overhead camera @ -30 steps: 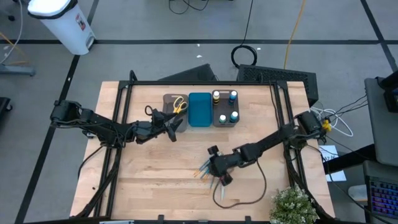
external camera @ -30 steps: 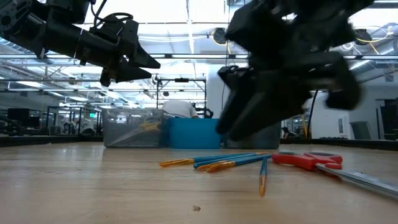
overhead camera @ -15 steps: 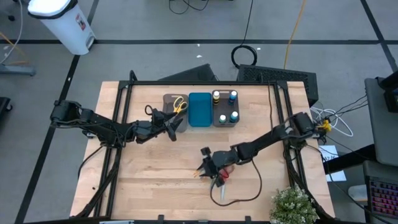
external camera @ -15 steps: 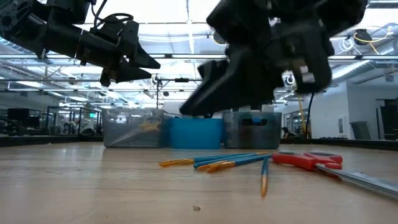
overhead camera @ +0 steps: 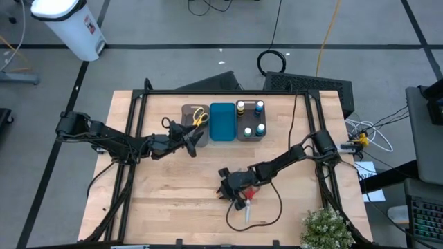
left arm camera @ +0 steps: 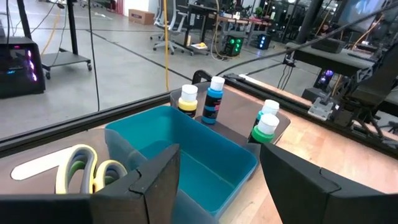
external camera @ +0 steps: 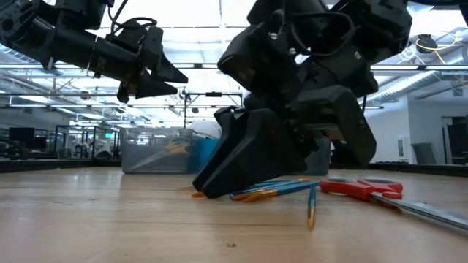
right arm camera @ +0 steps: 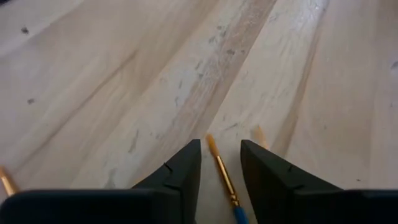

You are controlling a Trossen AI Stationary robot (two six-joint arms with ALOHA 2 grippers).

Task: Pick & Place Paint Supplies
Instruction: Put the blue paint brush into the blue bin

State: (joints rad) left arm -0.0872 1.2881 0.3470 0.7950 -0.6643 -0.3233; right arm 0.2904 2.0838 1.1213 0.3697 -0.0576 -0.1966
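Several thin blue and orange brushes (external camera: 272,190) lie flat in a loose bunch on the wooden table, with red-handled scissors (external camera: 362,188) beside them. My right gripper (right arm camera: 219,146) is open and down among the brushes (overhead camera: 228,188). Its fingers stand on either side of one orange-tipped brush (right arm camera: 217,163), with a gap on both sides. My left gripper (left arm camera: 217,155) is open and hovers in the air near the trays (overhead camera: 192,140). Yellow-handled scissors (left arm camera: 84,168) lie in a grey tray. Small white-capped bottles (left arm camera: 211,99) stand upright in another.
Three trays stand in a row at the table's far side: a grey one (overhead camera: 187,114), a blue one (overhead camera: 222,123) and a grey one (overhead camera: 243,134) with bottles. A dark cable (overhead camera: 266,211) loops over the near table. A plant (overhead camera: 324,228) sits at the near right corner.
My right gripper has moved toward the table's left edge and come down from above the brushes, so that its fingertips now reach the table among them. The brushes and the red scissors lie as before.
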